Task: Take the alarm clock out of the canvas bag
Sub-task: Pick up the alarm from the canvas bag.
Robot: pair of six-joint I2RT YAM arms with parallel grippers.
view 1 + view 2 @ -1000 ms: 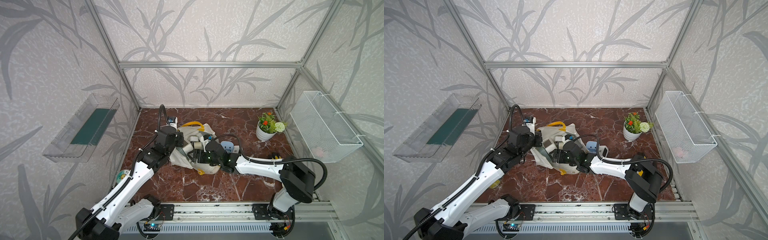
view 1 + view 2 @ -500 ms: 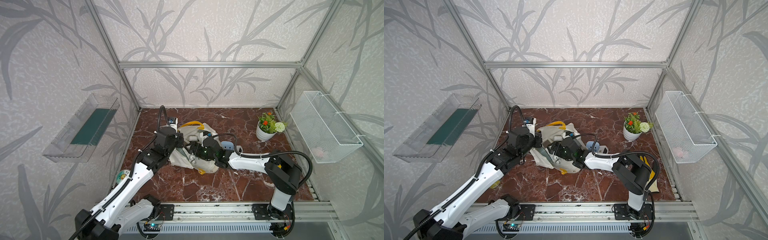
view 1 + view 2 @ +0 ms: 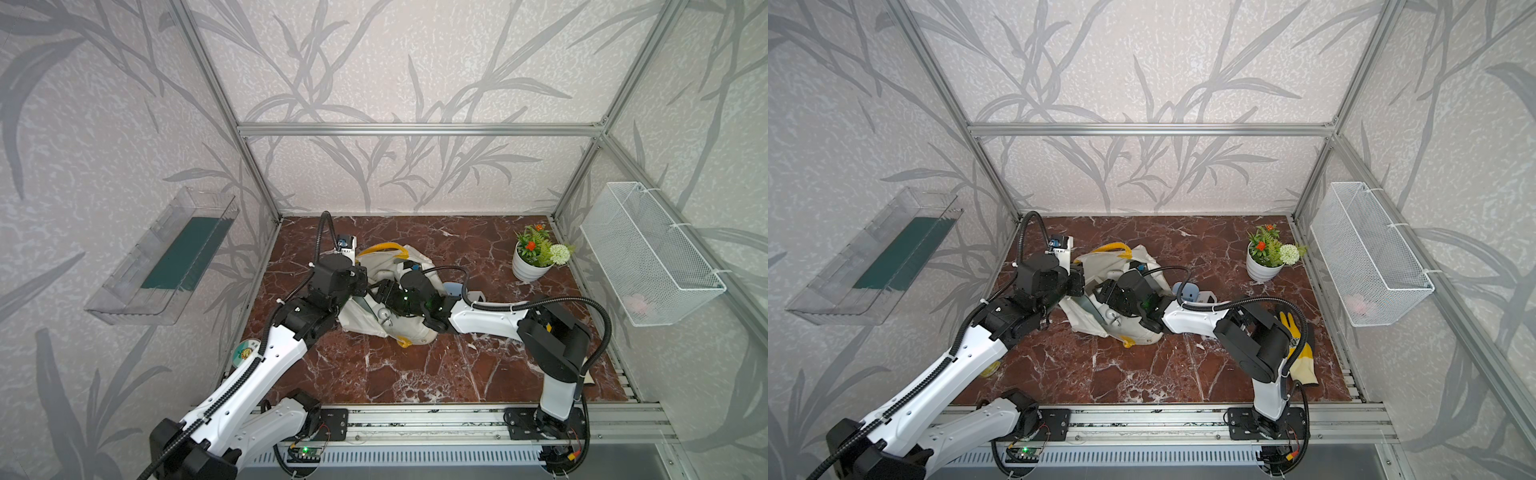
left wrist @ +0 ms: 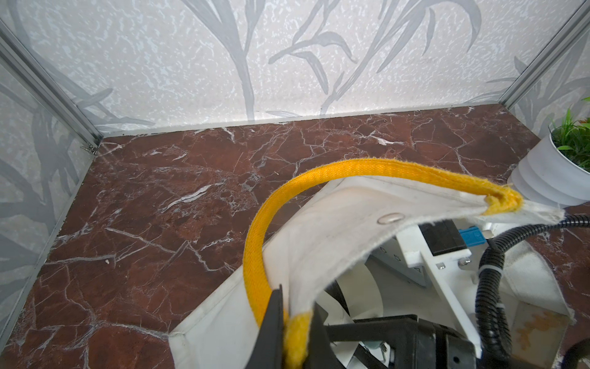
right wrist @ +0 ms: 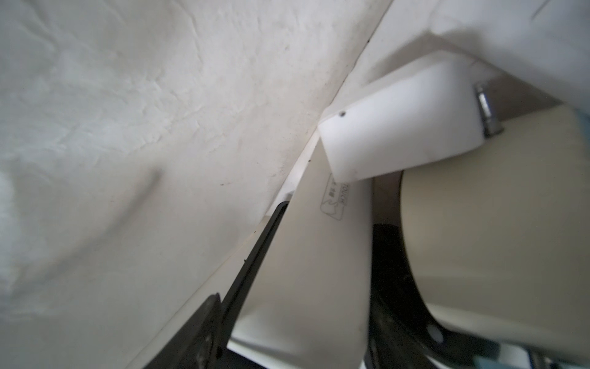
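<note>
The bag (image 3: 415,330) lies slumped on the marble floor (image 3: 374,374), left of the middle and toward the back wall. The left gripper (image 4: 295,302) is clamped on the bag's rim where the yellow handle (image 4: 255,249) is sewn on. Cloth and strap are pinched between its black fingers (image 4: 274,319), and that edge is held up off the floor so the mouth gapes. In both top views it sits at the bag's left edge. The right gripper (image 3: 379,291) comes in from the right, under the raised rim, and its front end is inside the bag, close to the left gripper but on the other side of the cloth. The clock (image 5: 319,262) is in the bag, right at the right gripper's tips. In the right wrist view its flat cream face, with a small "TOUCH" mark, lies between the two fingers and fills the gap from one to the other. The jaws stand apart by that width, but I cannot tell whether they are pressing on the clock or only flanking it. Bag cloth lies close along the outside of one finger. Beyond the clock are a white block (image 5: 399,127) with a metal pin and a rounded cream body (image 5: 495,239); I cannot tell whether either belongs to the clock. In the top views the gripper and cloth hide most of the clock.
</note>
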